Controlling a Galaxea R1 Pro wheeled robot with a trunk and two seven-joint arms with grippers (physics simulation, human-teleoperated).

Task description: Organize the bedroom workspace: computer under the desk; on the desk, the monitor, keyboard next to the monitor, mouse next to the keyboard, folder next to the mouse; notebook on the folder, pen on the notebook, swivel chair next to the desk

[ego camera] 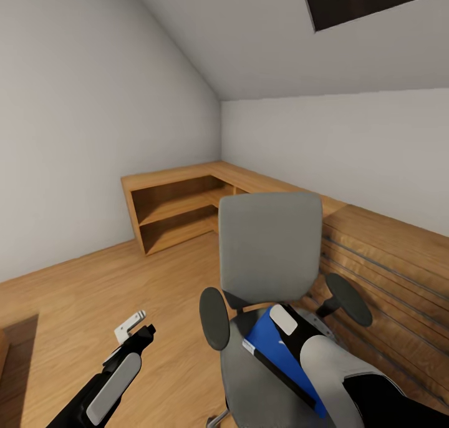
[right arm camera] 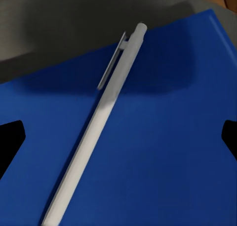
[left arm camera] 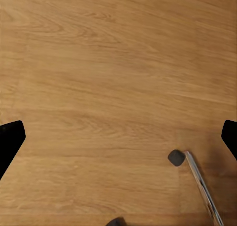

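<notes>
Pen [right arm camera: 98, 122] on folder [right arm camera: 163, 152] on swivel chair [ego camera: 269, 247] seat

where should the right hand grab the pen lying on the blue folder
Take the pen across the plain middle of its barrel, coming straight down from above. It lies flat on the folder on the swivel chair seat, so only its top and sides are free. The clip sits near one end, so stay below it, with the fingers set across the thin barrel rather than along it.

No readable text, labels, brands or numbers on any surface
</notes>
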